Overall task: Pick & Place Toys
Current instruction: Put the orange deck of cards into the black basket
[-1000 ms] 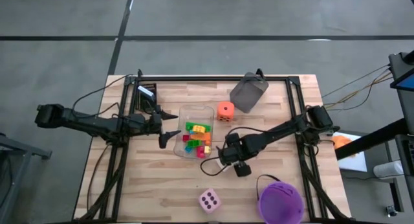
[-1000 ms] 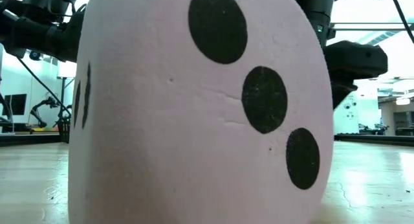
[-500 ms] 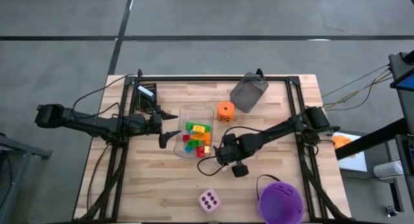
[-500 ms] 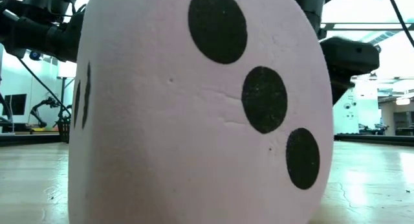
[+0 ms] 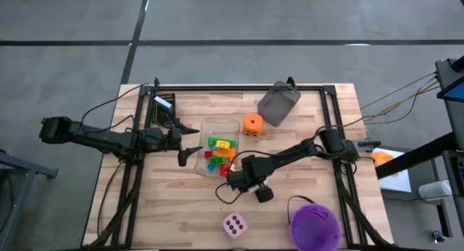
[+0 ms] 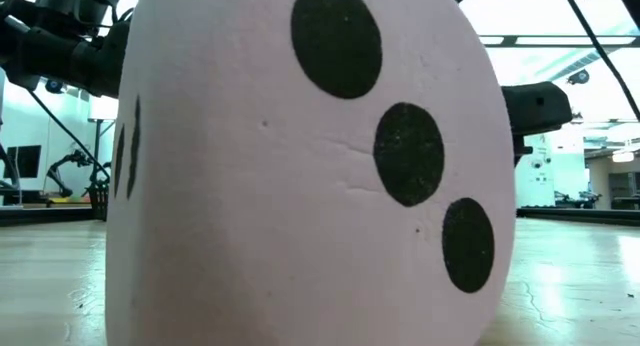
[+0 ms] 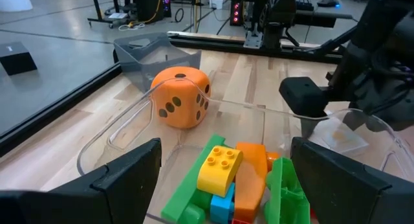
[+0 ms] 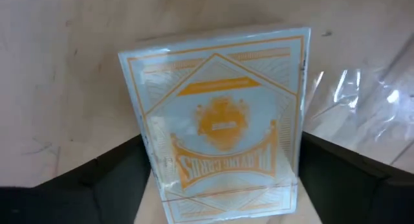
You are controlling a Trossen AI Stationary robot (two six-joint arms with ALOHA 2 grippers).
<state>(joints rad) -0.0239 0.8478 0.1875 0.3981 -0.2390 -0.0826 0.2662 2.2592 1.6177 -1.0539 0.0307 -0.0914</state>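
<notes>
1. Above the table, in the high view, my left gripper (image 5: pixel 191 143) hangs just beside the clear tray (image 5: pixel 204 125) with its two fingers spread and nothing between them. My right gripper (image 5: pixel 230 181) is low at the tray's near right corner. Most of the bricks (image 5: pixel 221 154) lie piled inside the tray. The orange die (image 5: pixel 252 124) sits just beyond it, near the grey bin (image 5: pixel 279 103). The pink die (image 5: pixel 233 223) stands near the table's front edge, with the purple bucket (image 5: pixel 313 223) to its right.
2. At table height, the pink die fills nearly the whole low view, three black dots running down its face.
3. Past my left fingers (image 7: pixel 123 175), which stand wide apart and released, I see a yellow brick (image 7: pixel 220 169) on top of green and orange pieces in the tray, and the orange die behind the tray's wall.
4. Between my right fingers (image 8: pixel 97 185) a card box (image 8: pixel 220 120) lies flat on the wooden table (image 8: pixel 58 68). Both fingers are close against its sides, but I cannot tell whether they are pressing it.
</notes>
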